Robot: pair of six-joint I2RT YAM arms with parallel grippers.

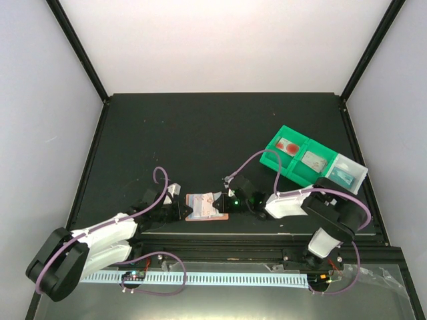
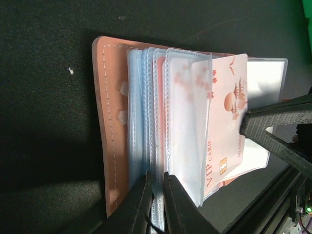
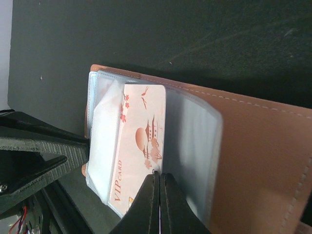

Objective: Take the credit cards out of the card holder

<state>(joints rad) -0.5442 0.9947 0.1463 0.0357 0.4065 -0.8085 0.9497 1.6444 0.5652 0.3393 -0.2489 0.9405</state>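
Note:
The card holder (image 1: 200, 207) lies open near the table's front edge, its terracotta cover (image 2: 109, 126) under a fan of clear blue sleeves (image 2: 146, 112). My left gripper (image 2: 160, 183) is shut at the left edge of some sleeves. A pink credit card (image 2: 225, 117) printed VIP CARD sticks partway out of a sleeve. My right gripper (image 3: 159, 178) is shut on that card's (image 3: 141, 131) edge, beside the brown cover (image 3: 263, 161). One right finger (image 2: 273, 122) shows over the card's edge in the left wrist view. From above, both grippers (image 1: 179, 210) (image 1: 228, 203) flank the holder.
Two green bins (image 1: 293, 152) and a clear bin (image 1: 349, 172) stand in a row at the right, behind the right arm. The table's front rail (image 1: 253, 235) runs just below the holder. The left gripper's body (image 3: 34, 151) fills the right wrist view's left edge.

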